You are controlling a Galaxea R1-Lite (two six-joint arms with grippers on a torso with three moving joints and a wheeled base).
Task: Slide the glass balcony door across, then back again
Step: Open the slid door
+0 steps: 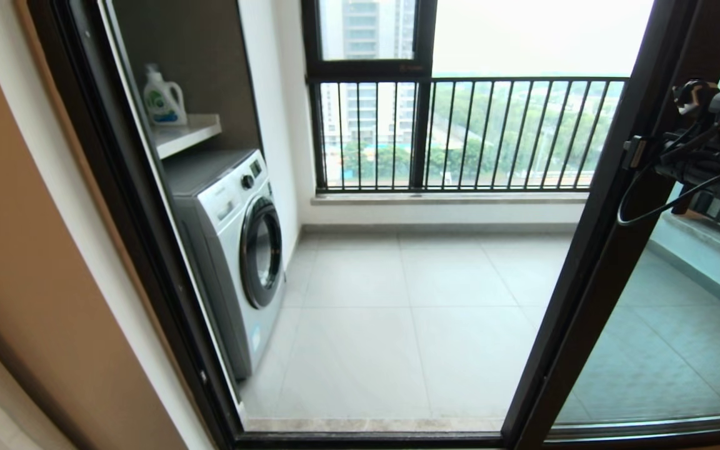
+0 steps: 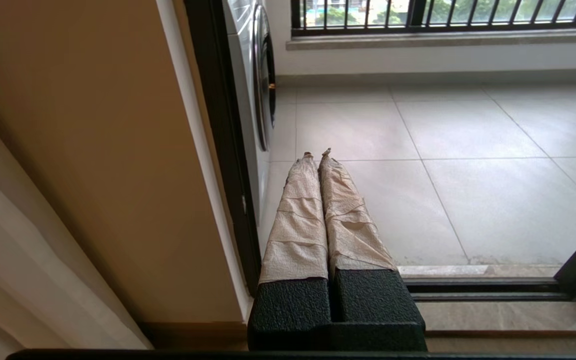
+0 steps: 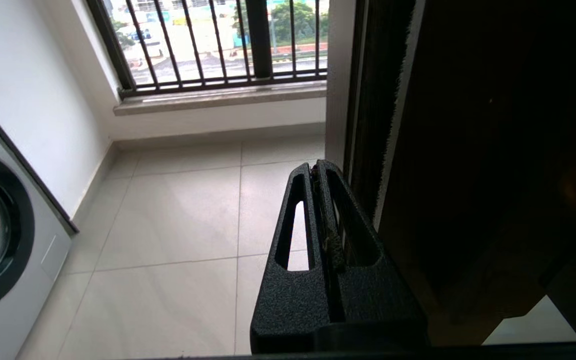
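Left gripper (image 2: pixel 318 155) low by the doorway's left jamb, taped fingers pressed together, empty. Right gripper (image 3: pixel 320 167) raised at the right, fingers pressed together, gripping nothing, just beside the edge of the glass balcony door (image 1: pixel 591 250). Door stands at the opening's right side; doorway open. Beyond: washing machine (image 1: pixel 235 250) at left, detergent bottle (image 1: pixel 163 100) on shelf above, barred railing (image 1: pixel 460 134) farthest.
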